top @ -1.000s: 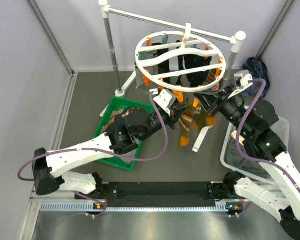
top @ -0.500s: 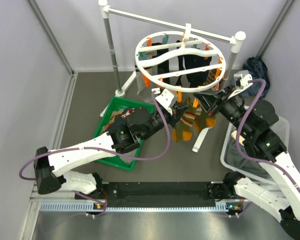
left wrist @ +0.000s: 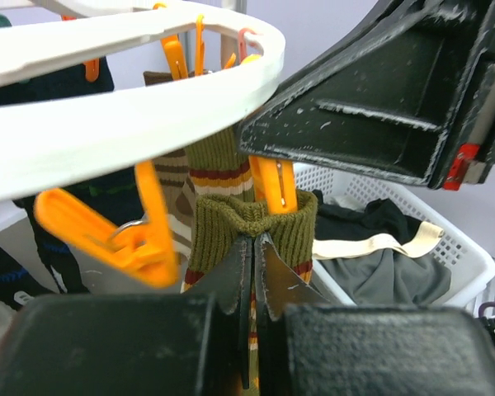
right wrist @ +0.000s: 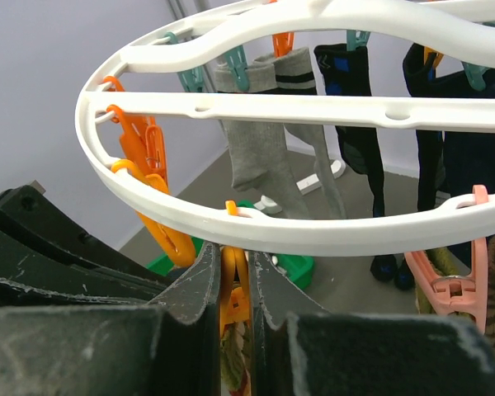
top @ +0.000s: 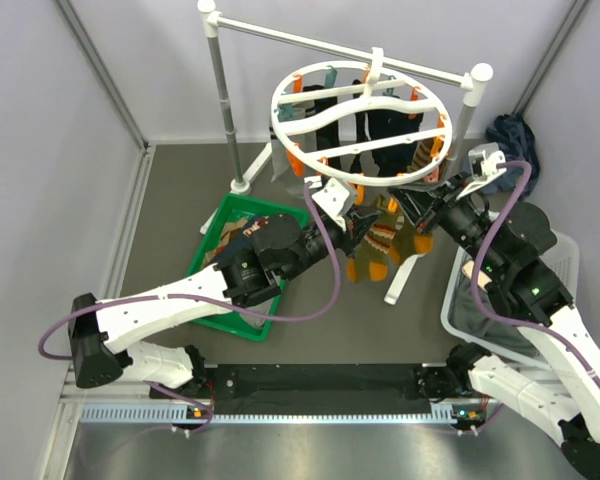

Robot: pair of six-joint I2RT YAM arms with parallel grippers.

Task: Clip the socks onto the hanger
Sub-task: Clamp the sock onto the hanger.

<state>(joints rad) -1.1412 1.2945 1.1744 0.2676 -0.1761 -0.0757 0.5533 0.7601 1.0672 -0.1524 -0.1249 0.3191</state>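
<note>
The white ring hanger hangs from the rail, with dark and grey socks clipped round it. My left gripper sits just under the ring's near rim. It is shut on the olive-green cuff of a striped brown sock, whose foot dangles below. The cuff sits right at the jaws of an orange clip under the hanger's rim. My right gripper comes in from the right. It is shut on that orange clip, squeezing its handles beneath the rim.
A green tray holding more socks lies on the floor to the left. A white lattice basket with dark cloth stands on the right. The rail stand's post and foot are behind, and a dark bundle is at the back right.
My left gripper has barely moved, still holding the striped sock's cuff up at the clip. The right gripper has stayed on the clip.
</note>
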